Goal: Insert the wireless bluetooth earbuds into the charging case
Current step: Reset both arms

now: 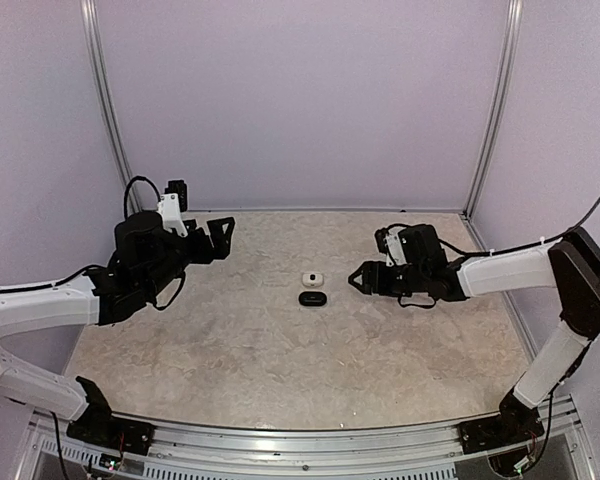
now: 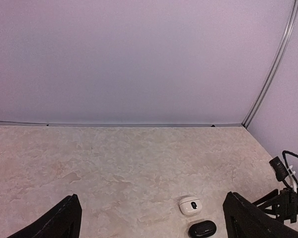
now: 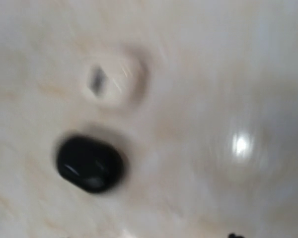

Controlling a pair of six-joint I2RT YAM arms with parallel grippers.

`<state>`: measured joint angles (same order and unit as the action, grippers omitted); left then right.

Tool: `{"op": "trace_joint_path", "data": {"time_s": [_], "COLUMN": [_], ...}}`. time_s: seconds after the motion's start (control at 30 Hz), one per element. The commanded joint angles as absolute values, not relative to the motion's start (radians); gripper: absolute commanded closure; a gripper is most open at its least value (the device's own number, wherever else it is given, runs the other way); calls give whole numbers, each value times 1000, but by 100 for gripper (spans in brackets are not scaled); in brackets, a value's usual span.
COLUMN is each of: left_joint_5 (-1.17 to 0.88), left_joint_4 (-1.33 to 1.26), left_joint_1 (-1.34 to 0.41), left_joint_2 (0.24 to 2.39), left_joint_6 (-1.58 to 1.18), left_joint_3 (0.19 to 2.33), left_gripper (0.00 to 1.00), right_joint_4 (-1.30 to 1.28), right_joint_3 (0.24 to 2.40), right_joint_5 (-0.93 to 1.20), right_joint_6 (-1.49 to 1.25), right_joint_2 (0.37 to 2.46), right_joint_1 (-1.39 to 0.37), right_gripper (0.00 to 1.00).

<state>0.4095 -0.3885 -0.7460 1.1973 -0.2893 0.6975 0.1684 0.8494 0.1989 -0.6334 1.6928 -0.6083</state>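
Two pebble-shaped cases lie side by side mid-table: a white case point(image 1: 313, 279) point(image 2: 190, 205) point(image 3: 114, 79) with a small dark spot on top, and a glossy black case point(image 1: 313, 298) point(image 2: 202, 229) point(image 3: 90, 163) just in front of it. Both look closed. The earbuds are hidden from every view. My right gripper point(image 1: 356, 279) hovers just right of the cases with its fingers apart and nothing between them; its own view is blurred and shows no fingers. My left gripper point(image 1: 220, 240) point(image 2: 151, 195) stands wide open and empty, well left of the cases.
The marble-patterned table point(image 1: 280, 350) is walled by pale purple panels at the back and sides, with metal corner posts point(image 1: 108, 110). The right arm's cable point(image 2: 288, 171) shows at the edge of the left wrist view.
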Motion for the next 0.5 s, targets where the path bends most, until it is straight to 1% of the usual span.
{"op": "trace_joint_path", "data": {"time_s": [0.0, 0.1, 0.13, 0.17, 0.2, 0.3, 0.47], "left_joint_5": [267, 255, 249, 224, 215, 197, 213], "left_joint_4": [-334, -265, -245, -215, -213, -223, -225], "left_joint_1": [-673, -639, -630, -611, -604, -598, -594], "left_joint_2": [1228, 1251, 1262, 1278, 1280, 1277, 1254], "left_joint_6": [-319, -309, -308, -321, -330, -362, -389], "left_joint_3": [770, 828, 844, 865, 863, 845, 786], "left_gripper": [1, 1, 1, 1, 1, 1, 1], "right_joint_4": [217, 249, 257, 263, 268, 257, 226], "right_joint_3": [826, 799, 793, 783, 777, 767, 743], "right_joint_5": [166, 157, 149, 138, 138, 121, 51], "right_joint_6": [-479, -422, -407, -376, -366, -348, -394], "right_joint_2": [1519, 1408, 1375, 1308, 1288, 1260, 1278], "right_joint_1": [-554, -500, -481, -440, -431, -418, -416], "right_gripper": [30, 21, 16, 6, 1, 0, 0]}}
